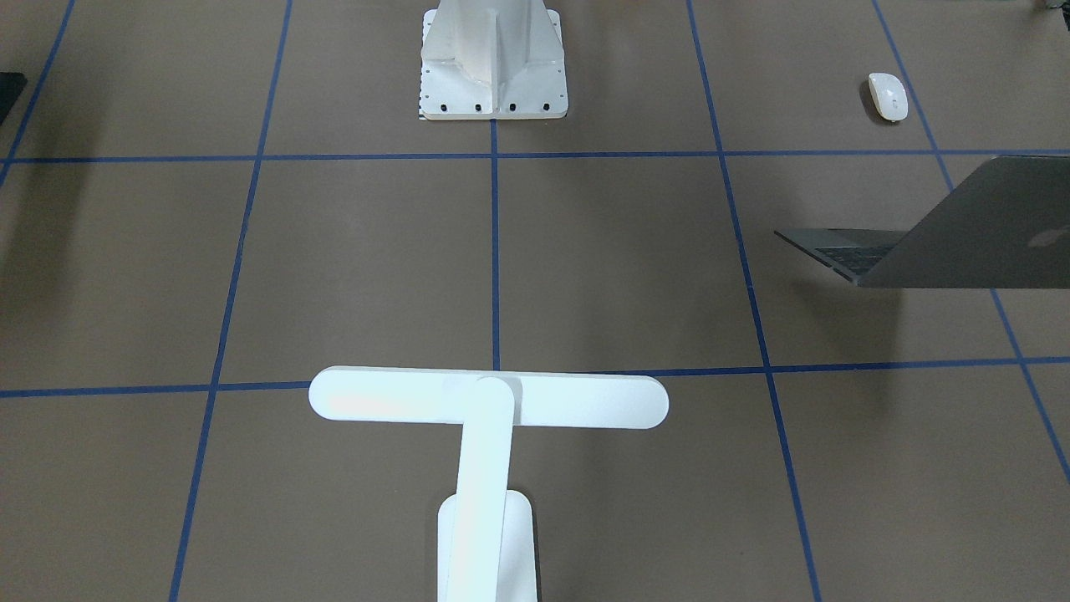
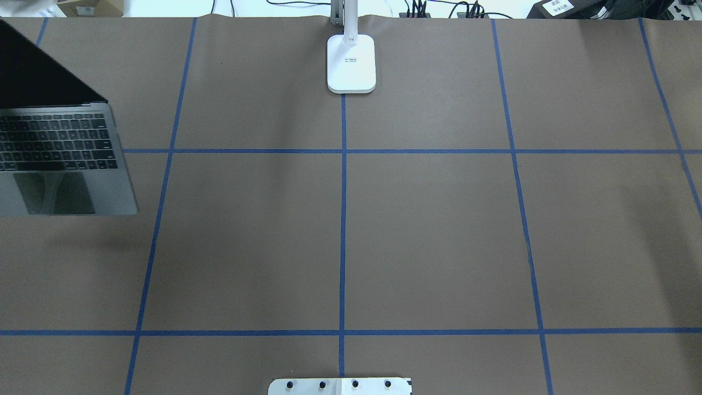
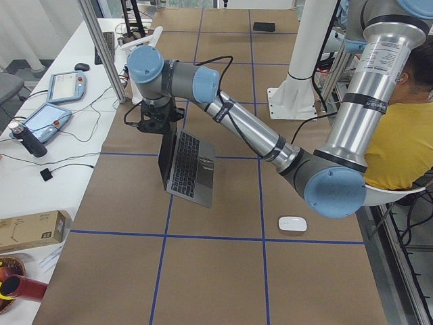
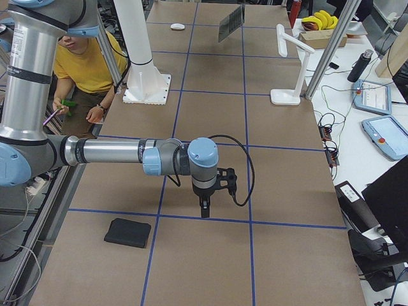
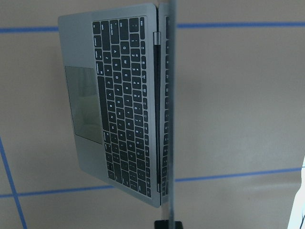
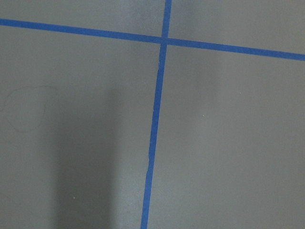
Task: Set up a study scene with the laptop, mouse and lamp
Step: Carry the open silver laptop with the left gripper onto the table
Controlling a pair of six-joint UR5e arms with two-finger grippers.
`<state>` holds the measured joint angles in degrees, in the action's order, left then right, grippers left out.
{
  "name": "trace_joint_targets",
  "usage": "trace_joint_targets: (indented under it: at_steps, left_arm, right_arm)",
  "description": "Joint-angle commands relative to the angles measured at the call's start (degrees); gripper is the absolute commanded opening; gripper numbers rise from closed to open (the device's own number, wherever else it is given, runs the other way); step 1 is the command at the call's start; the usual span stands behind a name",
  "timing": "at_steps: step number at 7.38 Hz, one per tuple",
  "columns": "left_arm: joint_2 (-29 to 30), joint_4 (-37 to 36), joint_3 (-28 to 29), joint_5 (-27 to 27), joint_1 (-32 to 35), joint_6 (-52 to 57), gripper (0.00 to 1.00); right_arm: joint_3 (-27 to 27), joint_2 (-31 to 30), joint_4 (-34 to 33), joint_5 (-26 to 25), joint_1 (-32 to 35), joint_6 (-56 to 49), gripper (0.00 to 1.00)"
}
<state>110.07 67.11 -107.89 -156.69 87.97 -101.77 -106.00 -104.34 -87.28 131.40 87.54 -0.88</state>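
Observation:
The grey laptop [image 2: 60, 159] hangs open above the table's left end, its dark screen upright [image 1: 986, 226]. In the exterior left view my left gripper [image 3: 162, 128] sits at the top edge of the laptop [image 3: 189, 166] screen. In the left wrist view that thin edge runs straight to a dark fingertip piece [image 5: 167, 224], shut on the laptop [image 5: 124, 105]. The white mouse [image 1: 888, 95] lies on the robot's side of the laptop. At the far middle edge stands the white lamp [image 1: 489, 400], its base [image 2: 351, 63] on the paper. My right gripper [image 4: 204, 211] points down near the table; I cannot tell its state.
The white pedestal [image 1: 493, 67] rises at the robot's side. A flat black pad [image 4: 131, 233] lies near the right end of the table. A person in yellow [image 4: 89, 57] sits behind the robot. Tablets and cables lie on the side table [image 3: 54, 115].

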Motion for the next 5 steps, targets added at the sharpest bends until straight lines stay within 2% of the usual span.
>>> trace_joint_targets:
  at_steps: [1, 2, 3, 5]
  left_arm:
    - [4.0, 11.24, -0.04, -0.11, -7.7, -19.86, 0.0]
    - [6.19, 15.03, 0.13, 0.42, -11.12, -28.13, 0.0]
    - [9.17, 15.85, 0.14, 2.42, -13.94, -33.96, 0.0]
    - [15.24, 15.95, 1.18, 10.15, -22.28, -40.94, 0.0]
  right_arm:
    - [0.0, -0.07, 0.0, 0.0, 0.0, 0.0, 1.0]
    - [0.0, 0.01, 0.0, 0.0, 0.0, 0.09, 1.0]
    - [0.09, -0.07, 0.0, 0.0, 0.0, 0.09, 1.0]
    - [0.09, -0.07, 0.0, 0.0, 0.0, 0.09, 1.0]
